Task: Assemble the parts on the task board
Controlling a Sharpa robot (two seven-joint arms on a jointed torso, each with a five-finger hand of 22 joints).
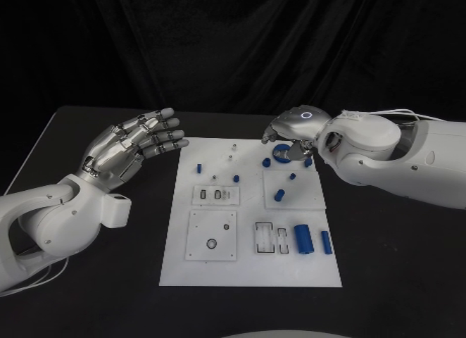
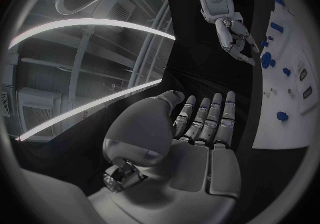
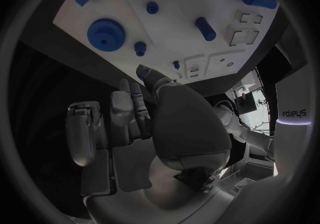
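So the board [image 1: 250, 260] sits in the middle of the black table [image 1: 395, 267], long side running away from the robot. The left hand [image 1: 131, 144] is held up off to the left of the board, palm showing, fingers spread and straight, holding nothing; in the left wrist view you can see the same open palm [image 2: 200, 144] with nothing in it. The right hand [image 1: 292, 130] is over the far right corner of the board, fingers pointing down right above a blue gear [image 1: 284, 152]. In the right wrist view the gear [image 3: 106, 33] lies flat on the board ahead of the fingertips [image 3: 145, 72], and I can't see anything between the fingers, but whether they touch the gear I honestly can't tell. The fingers look loosely curled, not pinched on anything. Rest of the parts: a few small blue pegs [image 1: 200, 168] scattered around the far half, two short blue pieces [image 1: 280, 194] on the raised square on the right, and two bigger blue cylinders [image 1: 303, 240] lying side by side near the right edge, closer to the robot. Next to those there's a slotted holder [image 1: 265, 238], and on the left a square plate [image 1: 212, 236] with a ring hole in it.
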